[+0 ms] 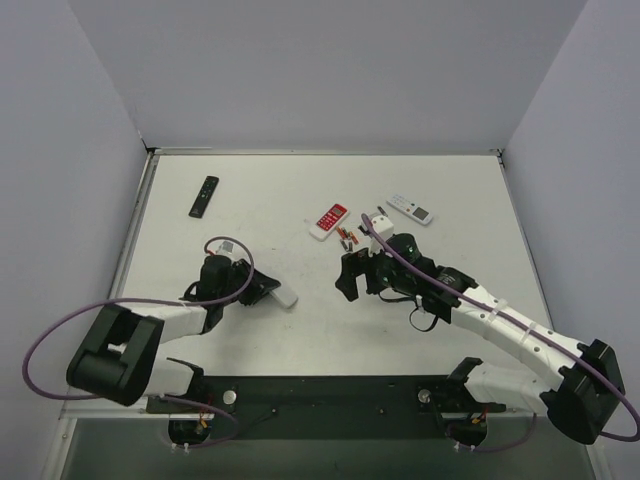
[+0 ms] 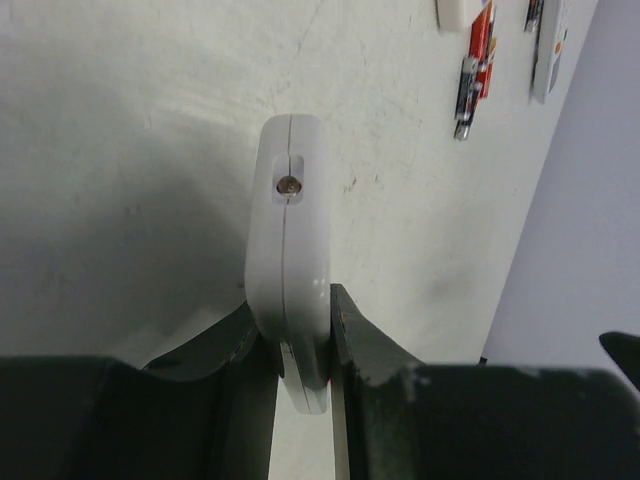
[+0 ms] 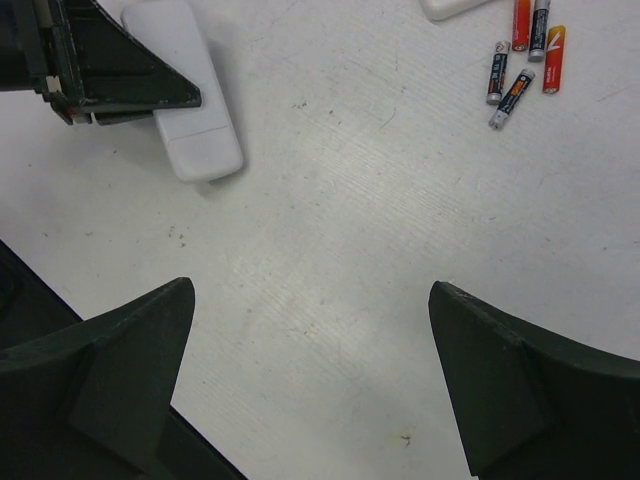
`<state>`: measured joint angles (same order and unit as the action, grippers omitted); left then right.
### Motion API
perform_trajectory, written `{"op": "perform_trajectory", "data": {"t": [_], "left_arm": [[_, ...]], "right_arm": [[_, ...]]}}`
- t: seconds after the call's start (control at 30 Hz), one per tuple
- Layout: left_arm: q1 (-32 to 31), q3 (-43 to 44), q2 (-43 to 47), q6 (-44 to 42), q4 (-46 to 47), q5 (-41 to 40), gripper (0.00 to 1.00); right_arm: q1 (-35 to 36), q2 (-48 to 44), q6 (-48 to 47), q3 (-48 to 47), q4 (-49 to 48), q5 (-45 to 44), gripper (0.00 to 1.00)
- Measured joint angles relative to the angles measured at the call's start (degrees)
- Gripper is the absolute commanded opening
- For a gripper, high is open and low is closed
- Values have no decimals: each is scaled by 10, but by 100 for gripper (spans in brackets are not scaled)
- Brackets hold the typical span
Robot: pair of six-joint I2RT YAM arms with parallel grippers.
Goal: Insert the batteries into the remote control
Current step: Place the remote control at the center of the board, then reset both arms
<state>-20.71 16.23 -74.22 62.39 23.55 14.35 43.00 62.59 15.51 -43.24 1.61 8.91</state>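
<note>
Smooth white plastic remote control point(image 2: 288, 230), matt white table point(image 2: 150, 150).
The remote control's shell has a soft sheen. The table is faintly grained and speckled. The batteries point(image 3: 512, 92) have glossy printed wrappers and bare metal ends. The left gripper point(image 2: 303, 335) is dark, matt, scuffed pale at edges.

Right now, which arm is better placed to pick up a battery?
Right. Its gripper is open and empty, with the batteries lying on the table near it; the left gripper is shut on the remote control.
</note>
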Motion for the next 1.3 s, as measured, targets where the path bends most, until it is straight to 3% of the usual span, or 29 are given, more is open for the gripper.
{"op": "perform_trajectory", "data": {"t": [0.17, 0.27, 0.3, 0.33, 0.4, 0.43, 0.5, 0.57, 0.67, 0.87, 1.07, 1.3], "left_arm": [[61, 52, -117, 2, 67, 56, 3], [82, 80, -170, 4, 97, 84, 14], [87, 87, -184, 5, 103, 93, 19], [90, 92, -195, 5, 109, 101, 30], [95, 93, -204, 9, 116, 110, 39], [96, 93, -205, 9, 115, 111, 50], [99, 90, -202, -2, 101, 103, 59], [103, 86, -181, -6, 83, 98, 75], [104, 87, -124, -37, 20, 65, 89], [104, 93, -20, -95, -138, -41, 92], [104, 97, 118, -126, -313, -150, 93], [104, 194, 295, -189, -451, -229, 93]], "right_arm": [[-14, -28, 10, 18, 3, -2, 97], [-22, -50, 10, 29, 5, -6, 96], [-24, -56, 11, 31, 6, -6, 96], [-27, -60, 11, 33, 8, -7, 97], [-30, -68, 10, 35, 11, -8, 96], [-32, -72, 10, 35, 13, -8, 97], [-34, -79, 10, 37, 14, -10, 96], [-37, -84, 10, 39, 17, -10, 96], [-38, -85, 10, 39, 19, -12, 97], [-42, -98, 16, 44, 28, -42, 97], [-50, -129, 37, 44, 64, -128, 98], [-57, -190, 57, 44, 115, -232, 99]]}}
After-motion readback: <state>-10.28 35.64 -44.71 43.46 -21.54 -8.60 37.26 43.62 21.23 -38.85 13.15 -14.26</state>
